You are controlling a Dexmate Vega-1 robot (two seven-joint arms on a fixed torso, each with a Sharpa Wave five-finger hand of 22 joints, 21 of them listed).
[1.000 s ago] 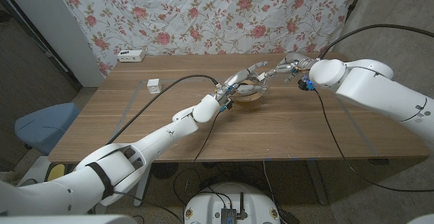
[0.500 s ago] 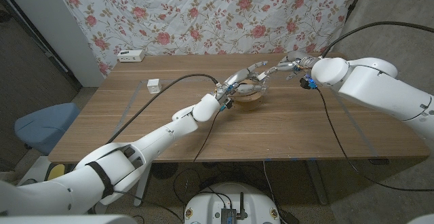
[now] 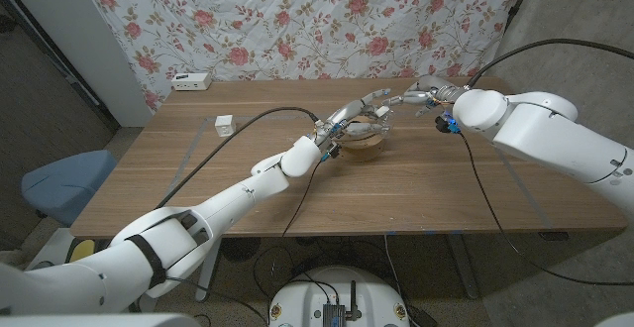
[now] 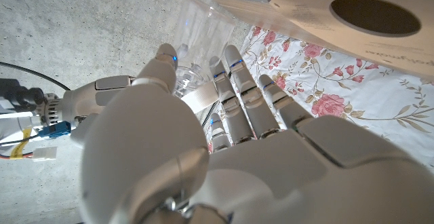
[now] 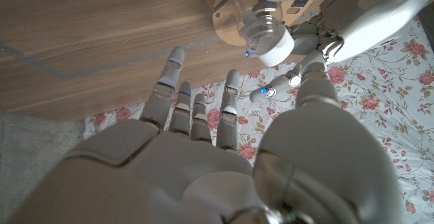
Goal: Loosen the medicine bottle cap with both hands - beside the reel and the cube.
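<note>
Left of reel (image 3: 364, 145): cube (image 3: 225, 125), box (image 3: 191, 81)

Over the table (image 3: 248, 183), the left hand (image 3: 359, 116) grips a clear bottle (image 3: 370, 126) above the reel (image 3: 363, 145). The right hand (image 3: 421, 97) hovers just beside it, fingers apart. A white cube (image 3: 225, 125) sits well apart.

Bottle (image 5: 254, 10) seen as clear glossy plastic, cap (image 5: 277, 48) white matt; reel (image 3: 363, 147) plywood-like; surface (image 3: 248, 183) matt wood grain; hands glossy silver-grey.
</note>
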